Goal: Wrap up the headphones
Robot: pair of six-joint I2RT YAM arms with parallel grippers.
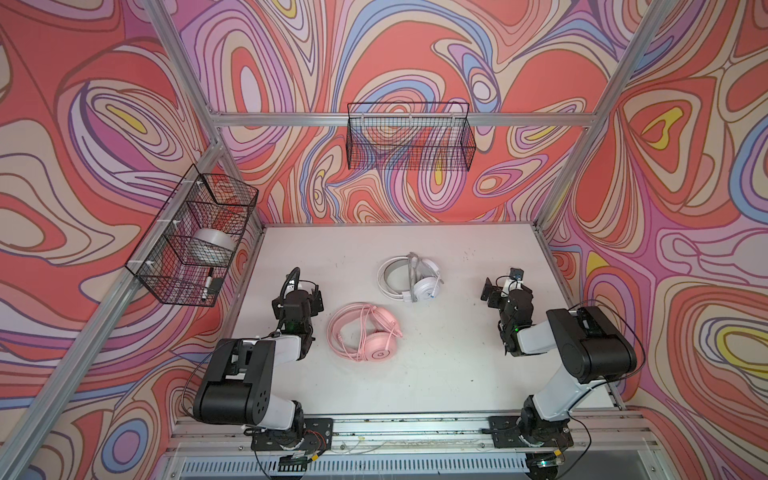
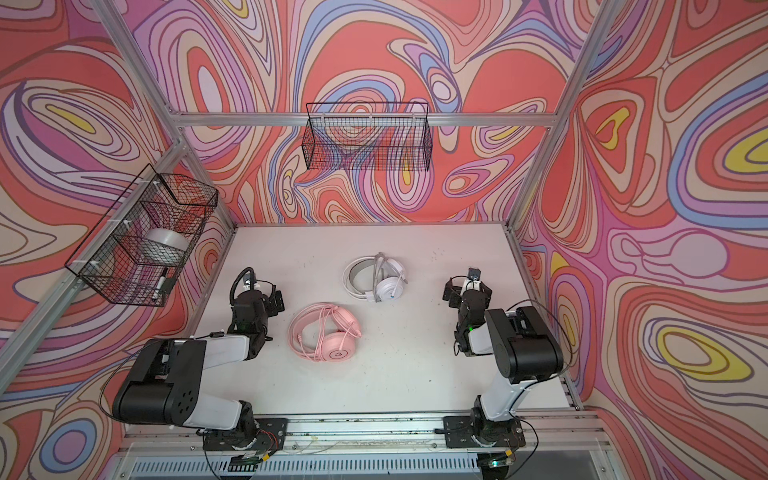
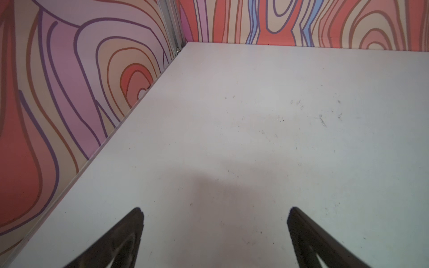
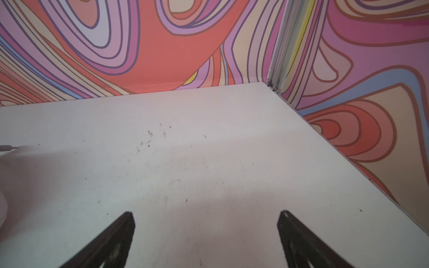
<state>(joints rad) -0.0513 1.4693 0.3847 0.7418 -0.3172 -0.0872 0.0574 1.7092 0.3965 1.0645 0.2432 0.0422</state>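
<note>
Pink headphones (image 1: 365,334) lie on the tabletop (image 1: 436,374) near the left end effector (image 3: 214,213), white headphones (image 1: 411,276) farther back toward the right end effector (image 4: 205,215), and those 2 stand spread wide, grasping nothing.

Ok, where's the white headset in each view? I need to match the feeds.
Top view: white headphones mid-table, beyond the pink headphones.
Top view: same spot, again beyond the pink pair.
Left wrist: not in it.
Right wrist: only a white sliver of it at the frame's left edge, and a grey plug tip, probably its cable.
Shared landmark: the table's far edge under the patterned wall, seen in all four.
</note>
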